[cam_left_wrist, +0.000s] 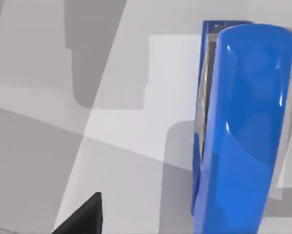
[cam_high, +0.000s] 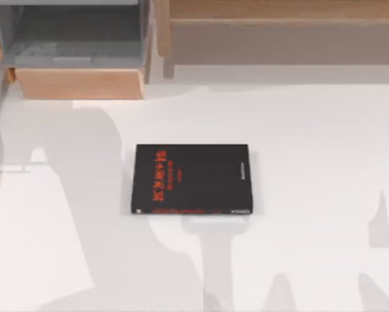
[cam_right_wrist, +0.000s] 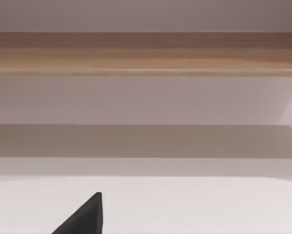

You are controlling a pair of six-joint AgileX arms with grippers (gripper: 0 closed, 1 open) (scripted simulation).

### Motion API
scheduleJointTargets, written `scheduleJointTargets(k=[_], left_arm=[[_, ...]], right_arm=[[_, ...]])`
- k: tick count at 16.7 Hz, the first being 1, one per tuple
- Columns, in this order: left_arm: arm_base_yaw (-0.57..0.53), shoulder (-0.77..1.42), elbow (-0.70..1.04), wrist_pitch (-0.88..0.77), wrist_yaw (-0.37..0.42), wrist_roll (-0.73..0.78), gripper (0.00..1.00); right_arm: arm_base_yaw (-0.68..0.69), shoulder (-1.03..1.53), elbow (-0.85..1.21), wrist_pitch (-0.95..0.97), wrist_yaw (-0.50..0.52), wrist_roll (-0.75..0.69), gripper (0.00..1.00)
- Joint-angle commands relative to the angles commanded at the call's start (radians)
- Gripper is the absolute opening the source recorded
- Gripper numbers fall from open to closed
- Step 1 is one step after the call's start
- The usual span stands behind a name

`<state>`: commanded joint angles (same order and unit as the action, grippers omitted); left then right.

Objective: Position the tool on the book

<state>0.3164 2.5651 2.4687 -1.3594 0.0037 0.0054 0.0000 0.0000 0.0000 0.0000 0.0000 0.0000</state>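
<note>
The book (cam_high: 191,179) lies flat at the middle of the white table, black cover up, with red lettering toward its left side. The tool (cam_left_wrist: 243,131), a glossy bright-blue bar with a rounded end, lies on the white table in the left wrist view. A black corner of my left gripper (cam_left_wrist: 85,217) shows at that picture's edge, apart from the tool and not touching it. A black corner of my right gripper (cam_right_wrist: 85,217) shows in the right wrist view, above bare table and facing a wooden ledge.
An open wooden drawer (cam_high: 77,68) with a grey inside stands at the back left. A long wooden shelf (cam_high: 278,26) runs along the back right, the same shelf (cam_right_wrist: 146,53) as in the right wrist view. Arm shadows fall across the table (cam_high: 324,162).
</note>
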Motion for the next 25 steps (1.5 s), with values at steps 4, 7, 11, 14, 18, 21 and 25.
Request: scheduleJointTargets(k=[4, 7, 11, 14, 18, 21, 25], left_arm=[[0.005, -0.077, -0.082, 0.004, -0.003, 0.005, 1.00], [0.014, -0.112, -0.135, 0.021, -0.003, 0.021, 1.00], [0.022, -0.106, -0.159, 0.062, 0.000, 0.032, 1.00], [0.020, -0.056, -0.149, 0.103, 0.002, 0.025, 1.00], [0.006, 0.029, -0.121, 0.159, 0.003, 0.006, 1.00], [0.001, 0.056, -0.119, 0.172, 0.002, 0.001, 1.00], [0.001, 0.056, -0.119, 0.172, 0.002, 0.001, 0.92]], right_arm=[[0.000, 0.000, 0.000, 0.000, 0.000, 0.000, 1.00], [0.000, 0.000, 0.000, 0.000, 0.000, 0.000, 1.00], [0.000, 0.000, 0.000, 0.000, 0.000, 0.000, 1.00], [0.000, 0.000, 0.000, 0.000, 0.000, 0.000, 1.00], [0.000, 0.000, 0.000, 0.000, 0.000, 0.000, 1.00], [0.000, 0.000, 0.000, 0.000, 0.000, 0.000, 1.00], [0.000, 0.000, 0.000, 0.000, 0.000, 0.000, 1.00]])
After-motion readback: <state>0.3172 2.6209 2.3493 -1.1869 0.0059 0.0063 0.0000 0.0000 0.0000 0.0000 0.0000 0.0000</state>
